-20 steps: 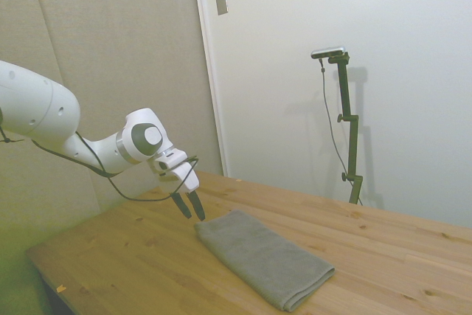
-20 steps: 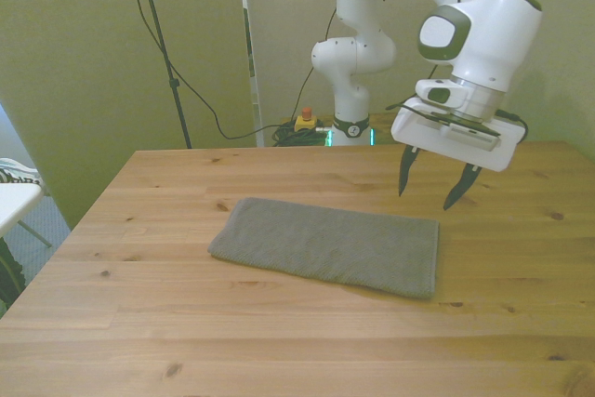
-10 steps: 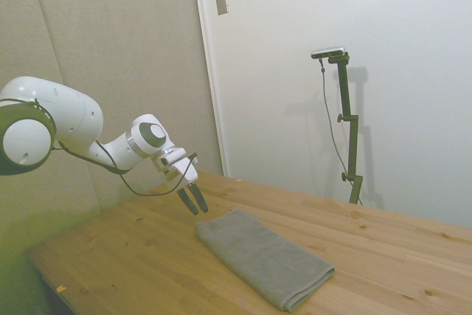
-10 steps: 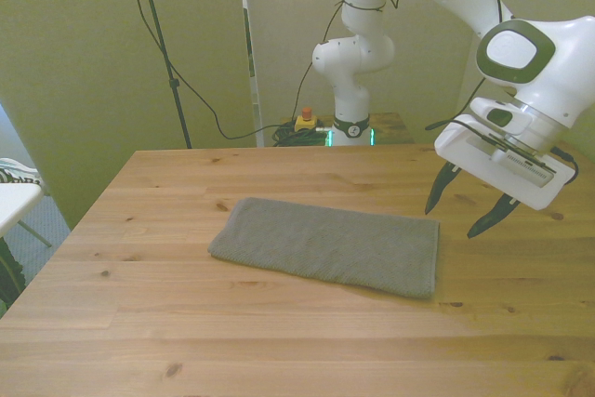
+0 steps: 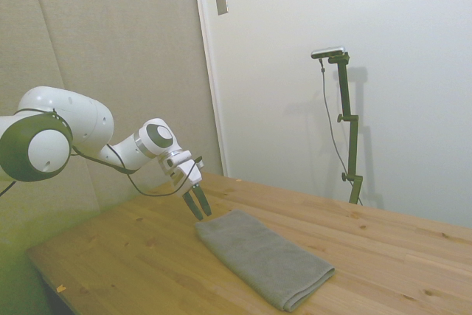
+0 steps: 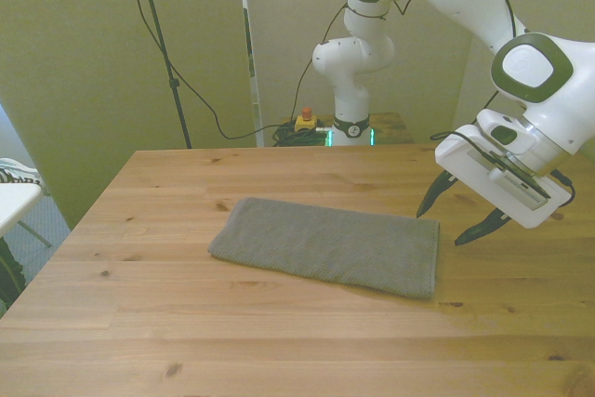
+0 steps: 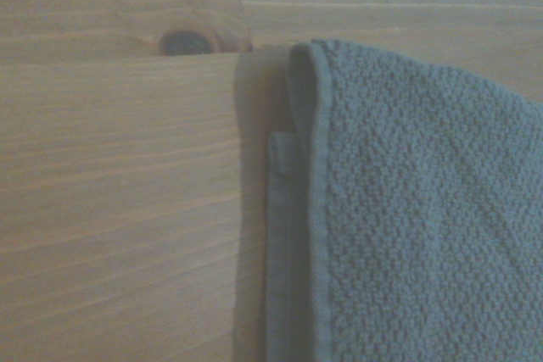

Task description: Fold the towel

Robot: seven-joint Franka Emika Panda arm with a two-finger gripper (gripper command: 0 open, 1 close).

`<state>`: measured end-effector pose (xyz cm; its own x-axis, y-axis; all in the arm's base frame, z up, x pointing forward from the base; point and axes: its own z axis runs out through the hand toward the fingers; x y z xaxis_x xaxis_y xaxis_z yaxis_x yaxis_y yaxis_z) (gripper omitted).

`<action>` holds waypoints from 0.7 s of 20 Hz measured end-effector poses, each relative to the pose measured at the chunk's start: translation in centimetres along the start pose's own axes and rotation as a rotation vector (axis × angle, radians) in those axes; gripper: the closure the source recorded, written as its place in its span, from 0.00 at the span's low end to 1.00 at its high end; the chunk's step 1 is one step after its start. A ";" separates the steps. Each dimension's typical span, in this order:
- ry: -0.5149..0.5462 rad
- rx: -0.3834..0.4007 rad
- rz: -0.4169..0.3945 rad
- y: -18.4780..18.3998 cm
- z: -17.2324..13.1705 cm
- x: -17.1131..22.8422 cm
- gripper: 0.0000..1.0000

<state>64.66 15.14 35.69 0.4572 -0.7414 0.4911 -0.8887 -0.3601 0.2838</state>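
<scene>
The towel [image 6: 330, 246] is laid flat on the wooden table [image 6: 279, 341], folded into a long, narrow strip of grey terry cloth. In the front view it is seen near the table's middle, its long axis running from about 10 o'clock to 4 o'clock, with one short end at the front view's left and the other at the front view's right. In the side view the towel [image 5: 262, 256] is stretched from the table's middle toward the near edge, and stacked layers are shown at its near end.

The gripper [image 6: 458, 218] is held just off the towel's short end at the front view's right, at about 3 o'clock from the cloth. Its two dark fingers [image 6: 433, 196] are spread apart with nothing between them, and they are angled downward toward the tabletop. Whether the tips are touching the wood cannot be told. In the side view the gripper [image 5: 198, 203] is placed just beyond the towel's far corner, at about 10 o'clock from it.

From the wrist view, a hemmed corner of the towel [image 7: 407, 226] is seen close up, with a lower layer showing beside the top edge. A dark knot [image 7: 182, 41] is marked in the bare wood near that corner.
</scene>
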 end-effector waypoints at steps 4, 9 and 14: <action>0.001 -0.008 0.004 -0.1 0.5 0.3 0.00; 0.017 -0.044 0.000 0.4 2.4 1.5 0.00; 0.020 -0.058 -0.004 1.0 3.3 1.9 0.00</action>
<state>64.48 11.50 34.18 0.4616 -0.7284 0.5063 -0.8838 -0.3288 0.3327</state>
